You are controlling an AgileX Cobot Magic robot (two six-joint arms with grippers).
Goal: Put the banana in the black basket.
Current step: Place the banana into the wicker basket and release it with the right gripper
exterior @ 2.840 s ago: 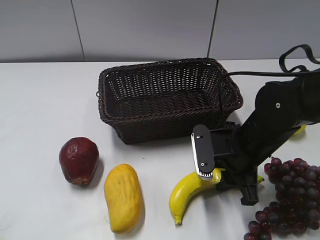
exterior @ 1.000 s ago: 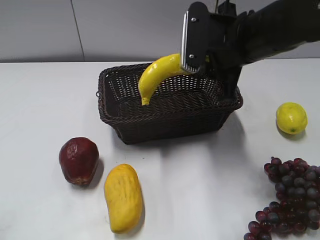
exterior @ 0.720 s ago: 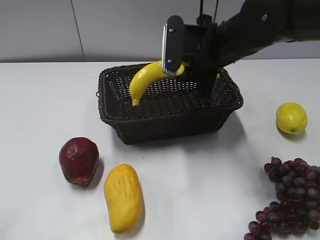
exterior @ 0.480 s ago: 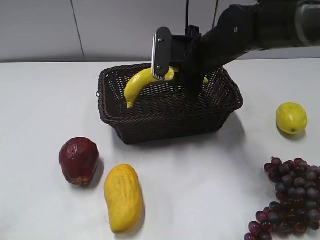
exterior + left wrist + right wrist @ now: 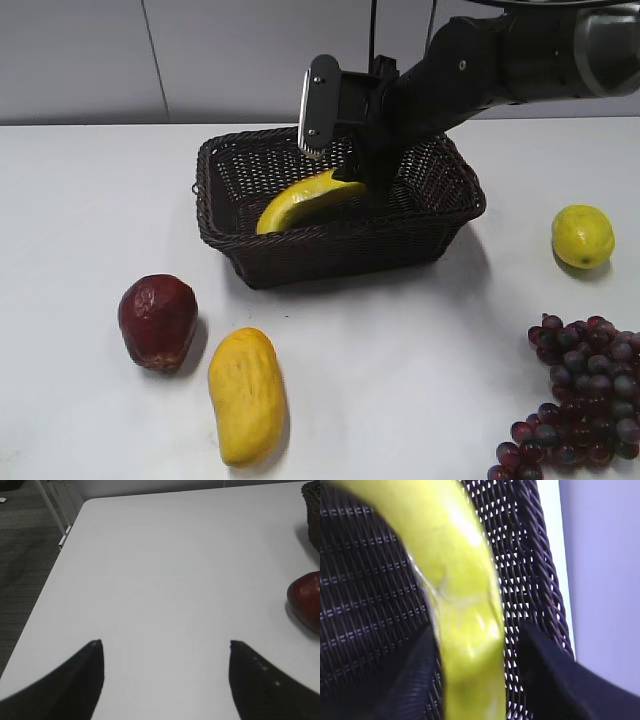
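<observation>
The banana (image 5: 300,200) lies slanted inside the black basket (image 5: 330,242), stem end up by my right gripper (image 5: 348,165). In the right wrist view the banana (image 5: 465,605) runs between the two fingers of the right gripper (image 5: 475,635) over the basket's weave (image 5: 365,605). The right finger stands clear of it with a gap, so the jaws are open. My left gripper (image 5: 165,645) is open and empty over bare white table, with a corner of the basket (image 5: 312,495) at the top right of its view.
A dark red fruit (image 5: 157,320) and a stubby yellow-orange fruit (image 5: 247,395) lie in front of the basket on the left. A lemon (image 5: 582,235) and purple grapes (image 5: 580,400) lie at the right. The red fruit also shows in the left wrist view (image 5: 306,602).
My right gripper carried the banana from the table up over the basket and down into it. Since half a second ago the banana has dropped lower and the jaws have opened.
</observation>
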